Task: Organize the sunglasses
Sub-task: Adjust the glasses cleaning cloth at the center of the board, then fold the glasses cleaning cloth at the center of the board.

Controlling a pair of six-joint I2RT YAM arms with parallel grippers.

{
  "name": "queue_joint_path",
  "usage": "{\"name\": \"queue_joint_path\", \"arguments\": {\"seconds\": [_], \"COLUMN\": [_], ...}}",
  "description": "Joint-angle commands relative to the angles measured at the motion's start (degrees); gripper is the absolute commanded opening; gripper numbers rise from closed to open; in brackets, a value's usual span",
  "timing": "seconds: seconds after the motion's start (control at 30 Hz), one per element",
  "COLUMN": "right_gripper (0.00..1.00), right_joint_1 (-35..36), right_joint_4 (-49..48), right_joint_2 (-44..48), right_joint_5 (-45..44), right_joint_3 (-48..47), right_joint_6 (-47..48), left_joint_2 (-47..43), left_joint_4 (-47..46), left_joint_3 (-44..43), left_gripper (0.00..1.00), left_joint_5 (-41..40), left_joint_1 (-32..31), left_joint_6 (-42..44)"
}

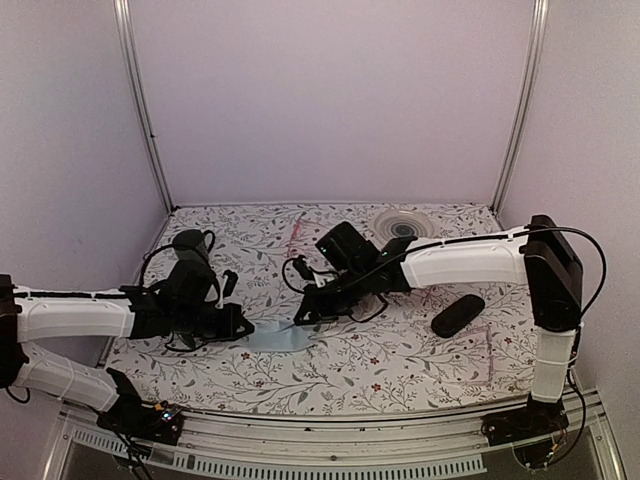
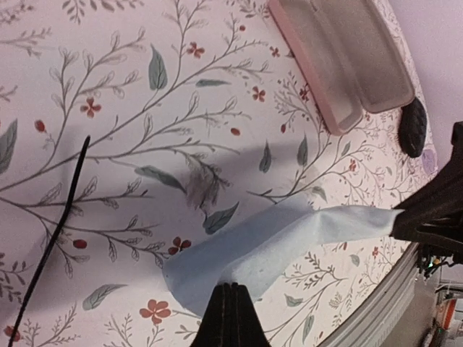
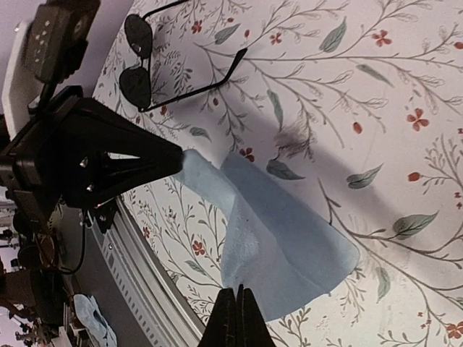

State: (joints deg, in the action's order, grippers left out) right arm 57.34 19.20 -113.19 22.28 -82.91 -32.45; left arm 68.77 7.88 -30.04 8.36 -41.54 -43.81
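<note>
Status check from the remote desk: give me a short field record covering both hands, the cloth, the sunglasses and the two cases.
left hand: shut on one edge of the blue cloth
right hand: shut on the opposite edge of the blue cloth
blue cloth: spans between the two hands, low over the table; contact with it unclear
sunglasses: lying on the table, temples unfolded, not held, near the left hand
pink case: open, appears empty
black oval case: closed, on the table by the right arm
</note>
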Motion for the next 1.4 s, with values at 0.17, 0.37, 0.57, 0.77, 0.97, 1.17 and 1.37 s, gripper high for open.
{"name": "queue_joint_path", "arguments": {"seconds": [0.17,0.37,0.57,0.77,0.97,1.17,1.37], "right_gripper": [0.0,0.0,0.0,0.0,0.0,0.0,0.0], "right_joint_1": [6.19,9.09,9.54,9.46,8.88,8.11,7.17], "right_joint_4": [-0.19,-0.26,-0.48,-0.48,-0.48,-0.31,0.02], "right_joint_2": [-2.13,-2.13,-1.16,-1.64,-2.07,-2.74,-3.22], "right_joint_5": [3.42,3.26,0.73,-0.82,-2.39,-3.0,-4.8], "right_joint_3": [2.07,5.49,9.49,9.57,8.89,7.15,6.67], "right_joint_6": [-1.07,-3.78,-6.74,-8.36,-9.71,-9.57,-9.65], "left_joint_2": [-8.11,-9.89,-9.64,-6.99,-4.74,-3.47,-1.05], "left_joint_4": [-2.71,-2.6,-2.01,0.55,3.01,3.45,3.41], "left_joint_3": [8.77,10.84,11.79,10.15,8.37,7.13,5.93], "left_gripper": [0.0,0.0,0.0,0.0,0.0,0.0,0.0], "left_joint_5": [3.78,2.59,0.09,-2.06,-5.09,-6.47,-6.98], "left_joint_1": [-5.86,-10.32,-12.25,-12.28,-12.16,-11.86,-11.25], "left_joint_6": [-10.71,-14.45,-16.72,-16.46,-16.0,-15.58,-14.82]}}
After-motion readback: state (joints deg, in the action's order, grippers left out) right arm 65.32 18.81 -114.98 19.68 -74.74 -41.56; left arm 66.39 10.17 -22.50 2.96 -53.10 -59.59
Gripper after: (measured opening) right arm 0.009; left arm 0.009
